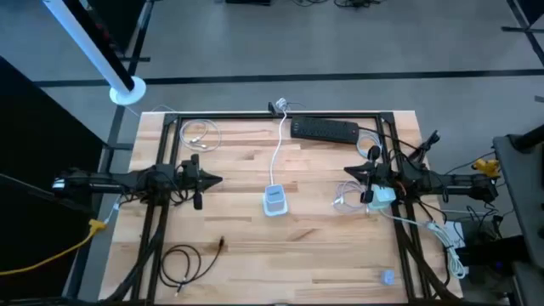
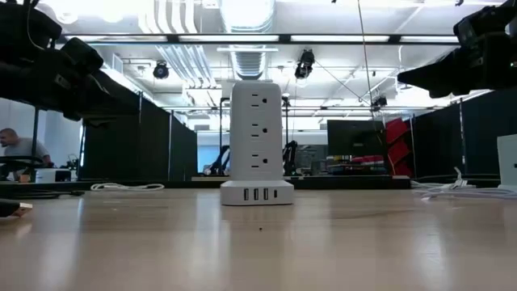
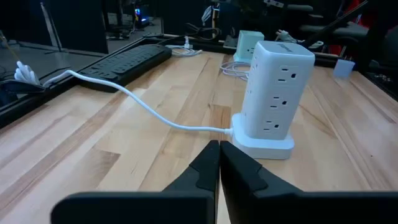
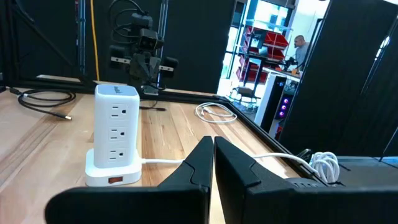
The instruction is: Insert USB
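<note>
Two dark arms hang over the pale wooden plank surface (image 1: pixel 323 255), one at each side of the high view, neither touching anything. At lower left of that view lies a coiled black cable with a small plug end (image 1: pixel 183 262), loose and well apart from everything else; at upper left a thin coiled white cable (image 1: pixel 200 134) rests near the black frame rail. The left gripper (image 1: pixel 219 179) sits at mid-left, its jaws pressed together and empty, pointing toward the centre. Nothing lies between it and the white power tower with a wider USB base (image 1: pixel 274 200), which stands upright at the centre of the frame. The tower is a smooth, rounded plastic block with three stacked outlets on each visible face; in the low view a row of small ports shows along its base. A white cord (image 1: pixel 279 144) runs from it toward the top edge. At upper right of centre a long black matte power strip (image 1: pixel 325 129) lies flat. The right gripper (image 1: pixel 346 172), at mid-right, is likewise closed with nothing in its jaws; just beside it lies a tangle of white wire (image 1: pixel 344 201). At lower right sits a small pale blue block (image 1: pixel 388 276).
</note>
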`<state>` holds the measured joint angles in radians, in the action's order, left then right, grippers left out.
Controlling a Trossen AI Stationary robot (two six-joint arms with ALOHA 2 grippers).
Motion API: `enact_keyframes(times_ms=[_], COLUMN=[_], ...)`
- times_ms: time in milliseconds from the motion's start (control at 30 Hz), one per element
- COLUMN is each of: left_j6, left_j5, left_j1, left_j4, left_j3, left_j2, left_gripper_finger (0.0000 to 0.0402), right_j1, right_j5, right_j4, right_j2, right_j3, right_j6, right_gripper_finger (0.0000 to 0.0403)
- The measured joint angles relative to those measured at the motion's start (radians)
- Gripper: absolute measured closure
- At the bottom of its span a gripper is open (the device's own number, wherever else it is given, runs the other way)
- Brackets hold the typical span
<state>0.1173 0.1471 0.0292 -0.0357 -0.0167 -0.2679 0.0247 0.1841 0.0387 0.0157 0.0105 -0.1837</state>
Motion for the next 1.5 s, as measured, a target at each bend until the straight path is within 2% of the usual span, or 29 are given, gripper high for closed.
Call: enact_keyframes(times_ms=[900,1167,1233,1367,1400,1500], left_j6=[0.000,0.000,0.000,0.000,0.000,0.000], left_j5=[0.000,0.000,0.000,0.000,0.000,0.000], left_j1=[0.000,0.000,0.000,0.000,0.000,0.000], left_j4=[0.000,0.000,0.000,0.000,0.000,0.000], left_j3=[0.000,0.000,0.000,0.000,0.000,-0.001], left_j2=[0.000,0.000,0.000,0.000,0.000,-0.002], left_gripper_finger=[0.0402,0.0402,0.0402,0.0402,0.0402,0.0402], right_j1=[0.000,0.000,0.001,0.002,0.002,0.006], right_j5=[0.000,0.008,0.078,0.105,0.117,0.188], right_j4=[0.001,0.078,0.157,0.272,0.300,0.302], right_j2=[0.000,0.000,0.015,0.022,0.027,0.041], right_j3=[0.000,-0.001,-0.001,-0.001,-0.001,-0.001], right_j6=[-0.001,-0.086,-0.002,0.468,0.541,0.580], right_gripper_finger=[0.0403,0.0403,0.0403,0.0403,0.0403,0.0403])
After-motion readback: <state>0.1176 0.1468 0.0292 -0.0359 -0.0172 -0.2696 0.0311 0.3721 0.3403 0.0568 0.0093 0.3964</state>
